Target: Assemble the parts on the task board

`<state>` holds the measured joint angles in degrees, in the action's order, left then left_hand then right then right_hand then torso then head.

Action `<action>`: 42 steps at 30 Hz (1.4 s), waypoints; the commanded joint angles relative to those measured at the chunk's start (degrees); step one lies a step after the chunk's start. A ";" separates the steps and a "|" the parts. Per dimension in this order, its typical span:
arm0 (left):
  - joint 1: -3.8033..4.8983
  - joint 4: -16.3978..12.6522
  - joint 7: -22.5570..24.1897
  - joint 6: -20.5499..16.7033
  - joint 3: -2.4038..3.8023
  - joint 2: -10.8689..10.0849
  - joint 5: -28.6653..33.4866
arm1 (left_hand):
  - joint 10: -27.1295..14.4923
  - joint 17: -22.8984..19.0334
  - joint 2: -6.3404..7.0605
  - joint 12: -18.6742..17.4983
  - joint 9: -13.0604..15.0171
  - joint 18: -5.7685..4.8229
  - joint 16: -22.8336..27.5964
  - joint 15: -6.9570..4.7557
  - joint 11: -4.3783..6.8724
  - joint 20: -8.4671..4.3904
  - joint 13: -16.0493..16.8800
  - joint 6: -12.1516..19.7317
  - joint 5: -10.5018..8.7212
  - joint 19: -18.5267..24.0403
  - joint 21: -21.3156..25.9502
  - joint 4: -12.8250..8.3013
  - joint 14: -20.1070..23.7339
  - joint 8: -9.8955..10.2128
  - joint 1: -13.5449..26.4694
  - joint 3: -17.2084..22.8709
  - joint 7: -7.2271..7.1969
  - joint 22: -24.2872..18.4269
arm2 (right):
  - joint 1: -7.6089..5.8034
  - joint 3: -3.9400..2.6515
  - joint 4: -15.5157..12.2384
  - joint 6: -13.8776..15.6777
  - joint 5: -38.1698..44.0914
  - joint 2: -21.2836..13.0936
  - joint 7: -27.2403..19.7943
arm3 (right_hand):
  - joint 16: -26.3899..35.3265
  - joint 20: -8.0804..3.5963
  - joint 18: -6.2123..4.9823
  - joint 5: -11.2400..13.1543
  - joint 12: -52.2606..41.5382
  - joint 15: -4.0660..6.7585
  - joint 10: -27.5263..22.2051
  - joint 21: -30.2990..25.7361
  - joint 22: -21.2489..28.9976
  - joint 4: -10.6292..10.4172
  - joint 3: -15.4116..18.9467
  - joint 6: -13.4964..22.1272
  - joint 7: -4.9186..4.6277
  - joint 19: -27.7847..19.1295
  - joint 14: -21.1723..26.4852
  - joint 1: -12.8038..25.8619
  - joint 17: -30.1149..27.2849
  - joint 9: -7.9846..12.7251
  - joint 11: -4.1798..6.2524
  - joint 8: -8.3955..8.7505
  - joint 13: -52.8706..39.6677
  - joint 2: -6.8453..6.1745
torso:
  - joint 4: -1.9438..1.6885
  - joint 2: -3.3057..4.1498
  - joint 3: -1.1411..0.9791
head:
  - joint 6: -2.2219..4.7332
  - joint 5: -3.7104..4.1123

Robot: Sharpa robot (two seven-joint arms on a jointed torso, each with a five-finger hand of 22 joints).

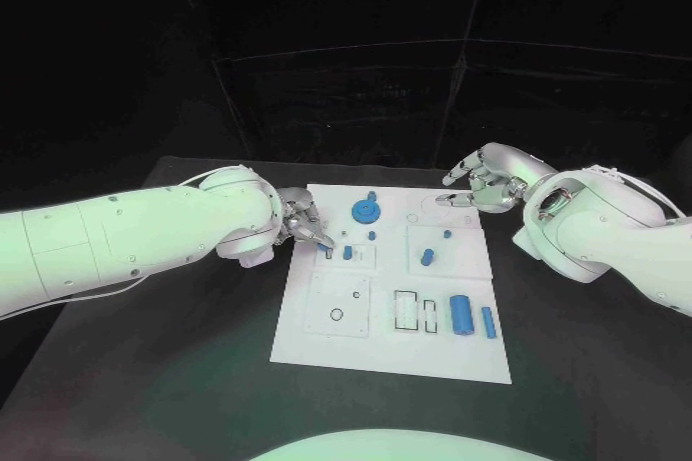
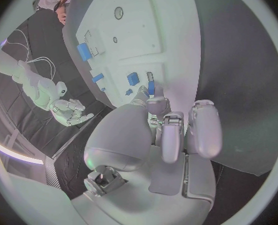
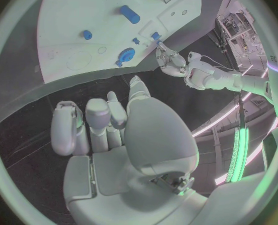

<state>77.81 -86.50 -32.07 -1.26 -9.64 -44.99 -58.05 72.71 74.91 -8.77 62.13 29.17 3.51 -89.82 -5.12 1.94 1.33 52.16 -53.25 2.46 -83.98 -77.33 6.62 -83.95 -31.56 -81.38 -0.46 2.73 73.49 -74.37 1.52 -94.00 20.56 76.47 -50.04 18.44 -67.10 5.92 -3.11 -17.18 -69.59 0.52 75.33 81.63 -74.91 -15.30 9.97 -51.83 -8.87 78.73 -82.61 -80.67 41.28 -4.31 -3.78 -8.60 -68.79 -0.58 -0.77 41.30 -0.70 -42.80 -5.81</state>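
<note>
**Left hand at board's left edge, right hand over its upper right corner**

While the left arm enters from the left edge of the head view, its left hand (image 1: 302, 224) sits at the upper left part of the task board (image 1: 378, 356), fingers bunched down at the board's left edge beside a small blue part (image 1: 348, 251). Left wrist view shows fingertips (image 2: 155, 105) drawn close together right at a blue part (image 2: 151, 88); cannot tell if it is pinched or just touched.

Moving right across the board in the head view: a round blue knob-like part (image 1: 366, 212) near the top centre, a small blue peg (image 1: 372, 235) just below it, another small blue part (image 1: 428, 252) in the square outline right of centre, a tiny one (image 1: 446, 234) up and right of that. Lower right of the board: a large blue cylinder (image 1: 460, 315) lying flat, a slimmer blue bar (image 1: 488, 322) just beside it on the right, both apart from the black rectangular outlines (image 1: 414, 312) to their left.

Upper right of the frame: right hand (image 1: 483, 184) hovers with its fingers over the board's upper right corner, touching nothing. Right wrist view shows its fingers (image 3: 98, 120) curled in side by side, holding nothing, board well below them.
</note>
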 commanded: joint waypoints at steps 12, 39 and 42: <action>-0.21 -0.59 -1.82 1.04 -0.08 0.65 -3.27 | 0.76 15.09 0.27 0.42 0.11 0.10 -0.18 -0.25 0.12 -0.50 0.19 -0.75 0.27 -0.54 -0.28 -3.50 -6.05 -0.83 -0.29 3.35 -0.68 0.01 | -0.11 -0.03 0.06 0.27 -0.16 0.22 -0.69 | 0.36 -0.07 -0.58 -0.25 0.28 0.10 -0.50 -0.45 0.17 -0.34 -0.05 -0.02 0.00 -0.44 0.18 0.11 -0.11 0.01 -0.06 -0.34 0.11 0.56 | 0.07 -0.01 -0.04 | -0.35 0.12; -0.25 -0.96 -3.00 3.96 -0.14 1.10 -3.29 | 0.81 15.09 0.29 0.43 0.11 0.10 -0.18 -0.26 0.13 -0.51 0.20 -0.79 0.26 -0.56 -0.31 -3.53 -6.05 -0.87 -0.22 3.44 -0.69 0.05 | -0.10 -0.03 0.01 0.16 -0.16 0.34 -0.70 | 0.37 -0.07 -0.57 -0.26 0.23 0.10 -0.48 -0.44 0.13 -0.40 -0.01 -0.01 0.00 -0.40 0.17 0.08 -0.08 0.02 -0.06 -0.37 0.06 0.60 | 0.07 -0.02 -0.07 | -0.56 0.05; -0.25 -0.94 -3.15 4.37 -0.17 1.13 -3.29 | 0.81 15.09 0.29 0.43 0.11 0.10 -0.18 -0.26 0.13 -0.51 0.20 -0.79 0.26 -0.56 -0.31 -3.53 -6.05 -0.87 -0.22 3.44 -0.69 0.05 | -0.10 -0.03 -0.03 0.16 -0.16 0.32 -0.71 | 0.37 -0.07 -0.57 -0.26 0.23 0.10 -0.48 -0.44 0.13 -0.40 -0.01 -0.01 0.00 -0.40 0.17 0.08 -0.08 0.02 -0.06 -0.37 0.06 0.60 | 0.12 0.00 -0.07 | -0.62 0.07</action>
<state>77.62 -87.40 -34.31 1.31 -9.72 -43.93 -60.92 73.34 74.91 -8.53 62.35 29.19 3.52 -89.82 -5.11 2.00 1.33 52.30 -53.27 2.53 -83.98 -77.33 6.62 -83.95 -31.86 -80.99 -0.45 2.71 73.47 -74.37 1.52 -93.92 20.55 76.29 -49.74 18.18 -67.10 5.92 -3.11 -17.18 -69.59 0.52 75.33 81.38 -74.81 -15.30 9.97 -51.83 -8.87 78.73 -82.60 -80.67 41.23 -4.31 -3.78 -8.60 -68.76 -0.58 -0.71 41.31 -0.75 -43.35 -5.76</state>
